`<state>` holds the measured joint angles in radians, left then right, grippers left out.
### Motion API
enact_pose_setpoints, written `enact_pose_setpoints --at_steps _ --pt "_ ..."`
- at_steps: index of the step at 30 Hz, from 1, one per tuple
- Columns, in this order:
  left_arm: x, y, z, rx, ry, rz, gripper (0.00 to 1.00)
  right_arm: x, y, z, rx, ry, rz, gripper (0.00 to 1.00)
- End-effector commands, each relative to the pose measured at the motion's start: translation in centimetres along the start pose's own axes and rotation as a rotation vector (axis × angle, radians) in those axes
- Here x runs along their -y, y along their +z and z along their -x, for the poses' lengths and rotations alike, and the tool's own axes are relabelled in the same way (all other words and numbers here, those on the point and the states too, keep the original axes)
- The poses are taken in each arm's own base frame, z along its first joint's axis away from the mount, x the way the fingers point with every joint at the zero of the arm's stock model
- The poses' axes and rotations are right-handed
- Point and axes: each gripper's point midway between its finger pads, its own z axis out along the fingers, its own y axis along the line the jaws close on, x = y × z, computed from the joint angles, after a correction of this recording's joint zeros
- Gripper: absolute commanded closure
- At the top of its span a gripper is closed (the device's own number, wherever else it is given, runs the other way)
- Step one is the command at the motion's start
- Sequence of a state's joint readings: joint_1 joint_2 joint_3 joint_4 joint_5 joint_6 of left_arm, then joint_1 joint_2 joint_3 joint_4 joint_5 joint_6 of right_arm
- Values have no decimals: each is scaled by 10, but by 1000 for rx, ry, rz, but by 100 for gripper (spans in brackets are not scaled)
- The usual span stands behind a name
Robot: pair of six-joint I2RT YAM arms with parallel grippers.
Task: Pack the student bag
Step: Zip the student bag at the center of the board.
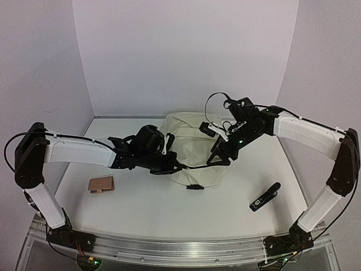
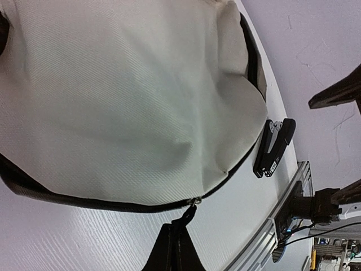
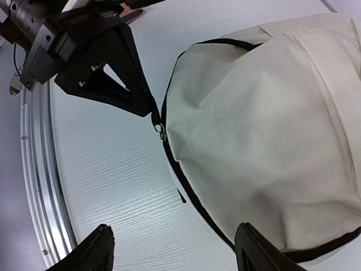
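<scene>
Cream fabric of the student bag (image 1: 194, 149) is being shown mid-table from above, the left gripper (image 1: 179, 167) at its near edge, the right gripper (image 1: 219, 156) over its right side. Left-wrist view: the zipper pull (image 2: 192, 209) is being pinched between closed fingers (image 2: 175, 248). Right-wrist view: fingers (image 3: 96, 251) are being held wide apart, empty.

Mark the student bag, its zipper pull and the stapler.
student bag (image 1: 197, 144): top view, on the cream front panel.
zipper pull (image 3: 162, 131): right wrist view, on the metal slider at the bag's edge.
stapler (image 2: 274, 148): left wrist view, on the middle of its black body.
</scene>
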<state>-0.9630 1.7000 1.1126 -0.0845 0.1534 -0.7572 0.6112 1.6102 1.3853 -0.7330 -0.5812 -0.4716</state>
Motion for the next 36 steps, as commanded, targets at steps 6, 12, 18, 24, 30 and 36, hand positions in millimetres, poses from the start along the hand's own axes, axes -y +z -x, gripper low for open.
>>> enact_pose_setpoints --at_steps 6,12,18,24,30,36 --pt "26 -6 40 55 -39 -127 100 12 49 10 -31 -230 -111 27" --pt "29 -13 48 77 -52 -137 100 10 70 -6 -83 -259 -127 37" --pt "24 -16 51 86 -56 -117 100 21 77 -20 -133 -264 -209 83" --pt "-16 -27 54 127 -138 3 100 18 63 -30 -143 -284 -237 100" --pt "-56 -47 63 180 -168 110 100 11 54 -53 -179 -318 -240 100" --pt "-61 -67 69 219 -114 144 100 10 46 -72 -221 -327 -246 100"
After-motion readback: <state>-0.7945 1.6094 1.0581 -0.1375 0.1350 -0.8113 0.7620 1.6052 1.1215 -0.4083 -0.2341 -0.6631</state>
